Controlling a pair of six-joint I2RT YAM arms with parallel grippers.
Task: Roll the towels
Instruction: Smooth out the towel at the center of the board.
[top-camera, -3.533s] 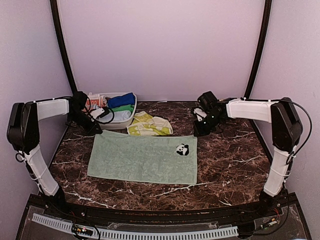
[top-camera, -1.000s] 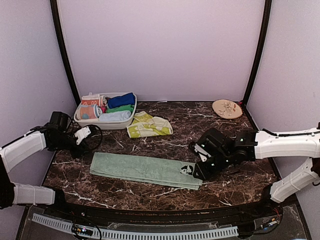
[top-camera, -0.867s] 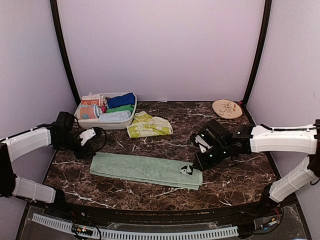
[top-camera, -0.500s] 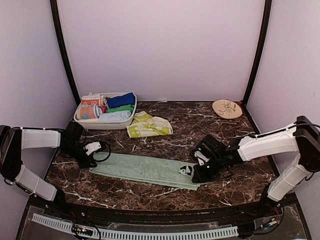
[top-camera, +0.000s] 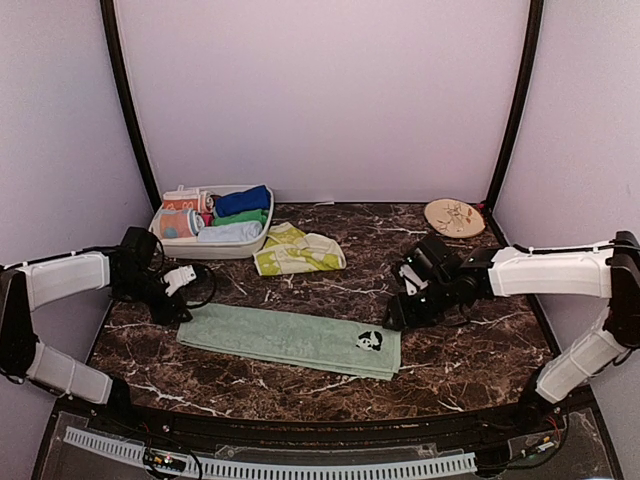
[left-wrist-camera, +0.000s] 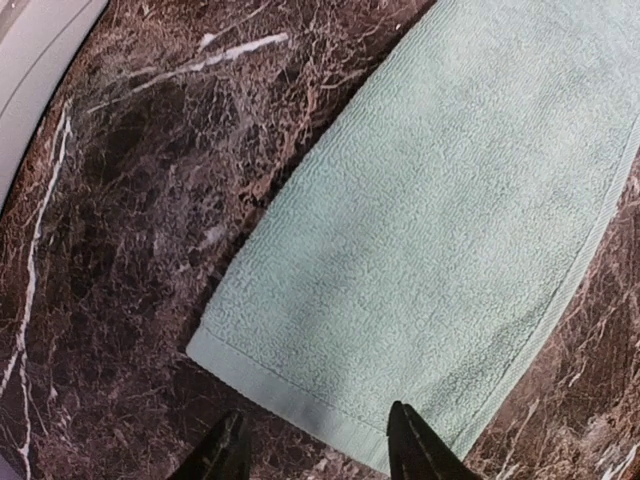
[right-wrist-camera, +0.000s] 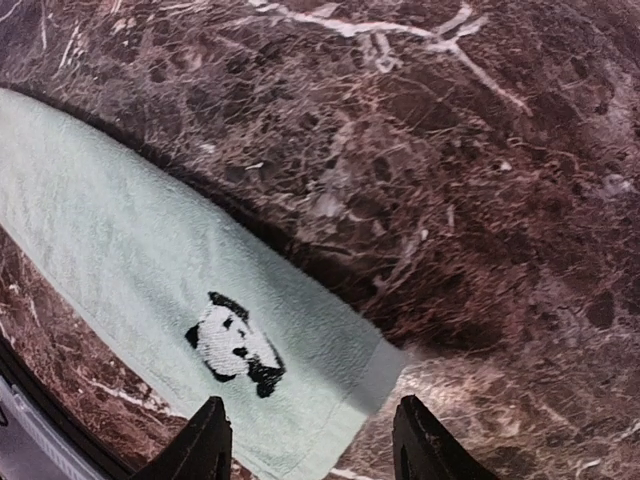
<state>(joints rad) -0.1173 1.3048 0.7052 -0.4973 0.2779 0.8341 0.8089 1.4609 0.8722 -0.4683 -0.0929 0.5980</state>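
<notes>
Change: mint-green panda towel (top-camera: 290, 340), earlier spread flat, now lies folded as a long strip; both pincers have let go of its ends.
Left pincer (left-wrist-camera: 315, 450): spread, empty, short hem just ahead of its tips.
Right pincer (right-wrist-camera: 310, 440): spread, empty, panda corner just ahead.
Judged: fold done, rolling not begun.
Beyond the left pincer: yellow-green towel (top-camera: 298, 250), unrolled.

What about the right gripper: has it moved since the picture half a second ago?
Yes. The right gripper has drawn back from the panda end of the mint towel, toward the beige plate at the far side.
</notes>
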